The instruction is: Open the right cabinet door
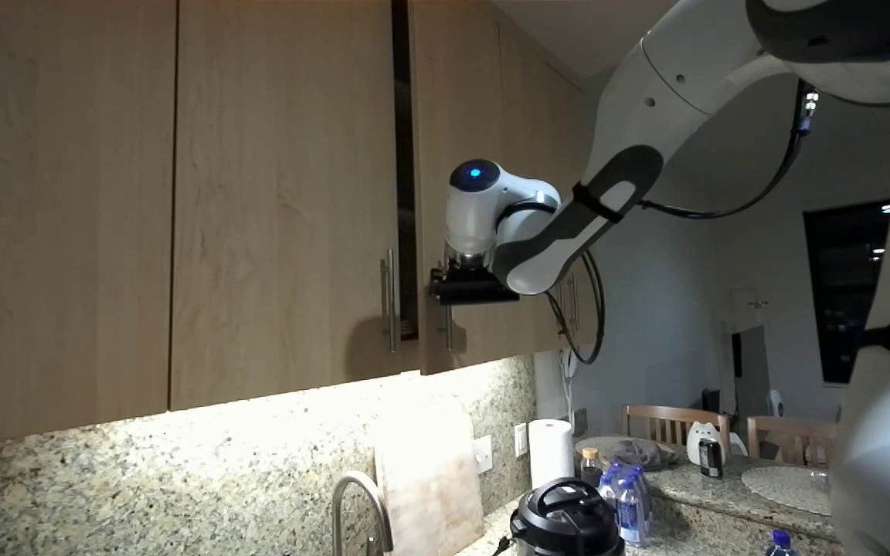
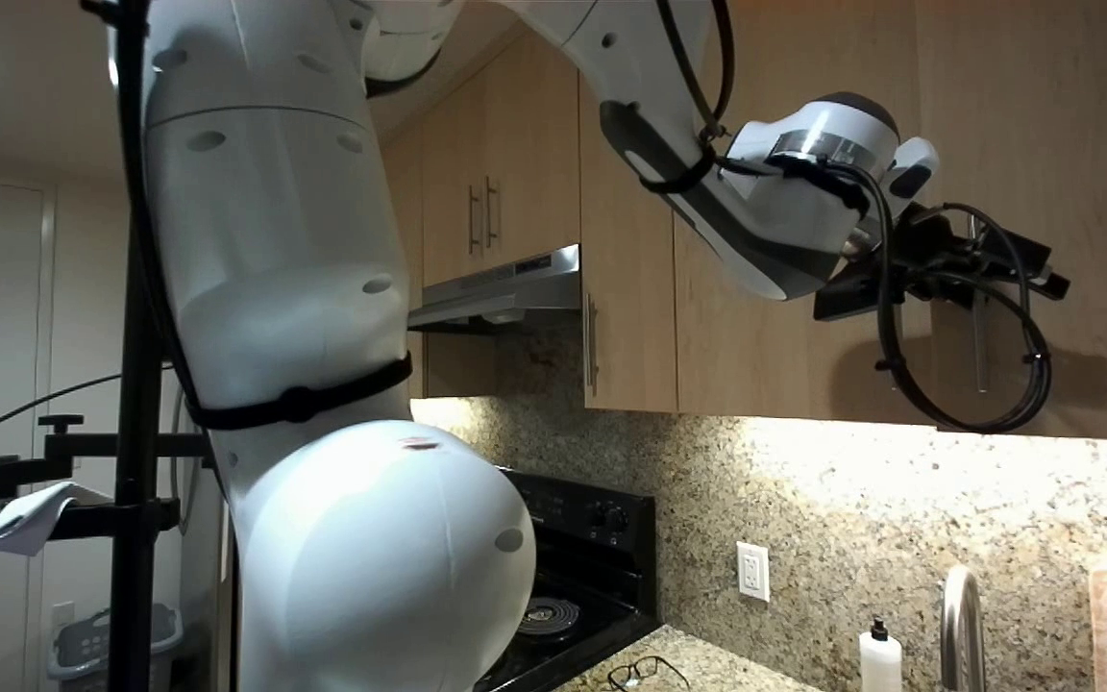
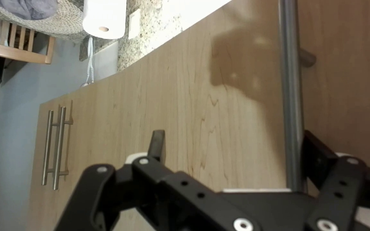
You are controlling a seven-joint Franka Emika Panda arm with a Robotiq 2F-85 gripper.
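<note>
"Speckled stone backsplash [image 1: 259, 463], brightly lit, under a row of light-wood cabinets [image 1: 66, 232]. Can you read anything?"

"No, the printing on the blue-capped bottles [image 1: 630, 510] and the black can [image 1: 711, 458] is too small to make out."

"Where's the right cabinet door [image 1: 456, 116]?"

"Directly in front of the gripper [image 3: 236, 146], standing slightly ajar; an exterior view shows a dark gap [image 1: 405, 177] along its handle edge."

"And the gripper itself?"

"Fingers [image 3: 316, 157] spread wide. The door's silver bar handle [image 3: 291, 96] passes between them, close beside one finger and well apart from the other."

"Touching it?"

"I can't tell; in the wrist view that fingertip's edge meets the handle's outline."
</note>
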